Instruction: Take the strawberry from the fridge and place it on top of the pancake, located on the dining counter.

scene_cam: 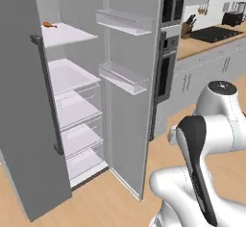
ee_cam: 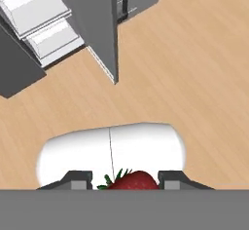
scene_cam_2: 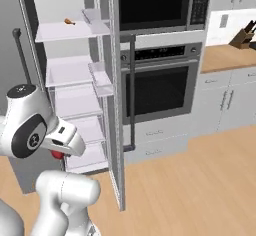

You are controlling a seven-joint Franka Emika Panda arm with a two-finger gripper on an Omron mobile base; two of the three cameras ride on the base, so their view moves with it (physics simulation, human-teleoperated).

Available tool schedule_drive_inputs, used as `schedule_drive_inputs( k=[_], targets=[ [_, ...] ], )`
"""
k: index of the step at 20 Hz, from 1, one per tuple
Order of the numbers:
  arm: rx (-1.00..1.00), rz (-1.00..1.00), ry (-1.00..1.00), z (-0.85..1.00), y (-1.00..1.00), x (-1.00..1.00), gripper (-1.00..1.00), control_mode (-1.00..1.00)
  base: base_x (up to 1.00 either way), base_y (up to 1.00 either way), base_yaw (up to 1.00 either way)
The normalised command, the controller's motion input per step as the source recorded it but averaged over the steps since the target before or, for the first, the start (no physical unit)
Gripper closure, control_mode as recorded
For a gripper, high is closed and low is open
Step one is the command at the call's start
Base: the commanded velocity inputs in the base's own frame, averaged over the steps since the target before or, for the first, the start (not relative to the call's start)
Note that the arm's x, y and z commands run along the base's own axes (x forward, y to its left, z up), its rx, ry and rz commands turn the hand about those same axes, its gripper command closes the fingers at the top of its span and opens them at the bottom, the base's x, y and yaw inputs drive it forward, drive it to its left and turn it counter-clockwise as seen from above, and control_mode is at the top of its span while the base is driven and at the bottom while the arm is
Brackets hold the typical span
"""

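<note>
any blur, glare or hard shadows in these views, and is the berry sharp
Left base view: soft, slightly blurred edges, flat lighting, fridge shelves washed pale. Right base view: equally soft, no glare on the oven glass. Hand view: strawberry fairly sharp between the gripper fingertips, cut by the bottom edge; no hard shadows.

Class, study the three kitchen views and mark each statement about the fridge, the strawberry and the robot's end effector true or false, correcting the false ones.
1. The end effector is shut on the strawberry. True.
2. The fridge door is closed. False: it stands open, showing white shelves.
3. An orange drumstick lies on the top shelf. True.
4. The strawberry rests on a fridge shelf. False: it sits between the end effector's fingers, above the wooden floor.
5. An oven stands beside the fridge. True.
</note>
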Motion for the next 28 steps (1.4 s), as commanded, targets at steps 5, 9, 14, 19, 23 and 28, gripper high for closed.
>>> schedule_drive_inputs(
  k=[5, 9, 14, 19, 23, 28],
  targets=[
    [0.00, 0.00, 0.00, 0.00, 0.00, 0.00, 1.00, 1.00, -0.41, -0.28, -0.76],
    [0.00, 0.00, 0.00, 0.00, 0.00, 0.00, 1.00, 1.00, -0.19, -0.62, -0.72],
    [0.00, 0.00, 0.00, 0.00, 0.00, 0.00, 1.00, 1.00, 0.00, -0.89, -0.70],
    [0.00, 0.00, 0.00, 0.00, 0.00, 0.00, 1.00, 1.00, 0.00, -1.00, -0.67],
    [0.00, 0.00, 0.00, 0.00, 0.00, 0.00, 1.00, 1.00, 0.00, -1.00, -0.67],
    [0.00, 0.00, 0.00, 0.00, 0.00, 0.00, 1.00, 1.00, 0.01, -1.00, -0.64]
  ],
)
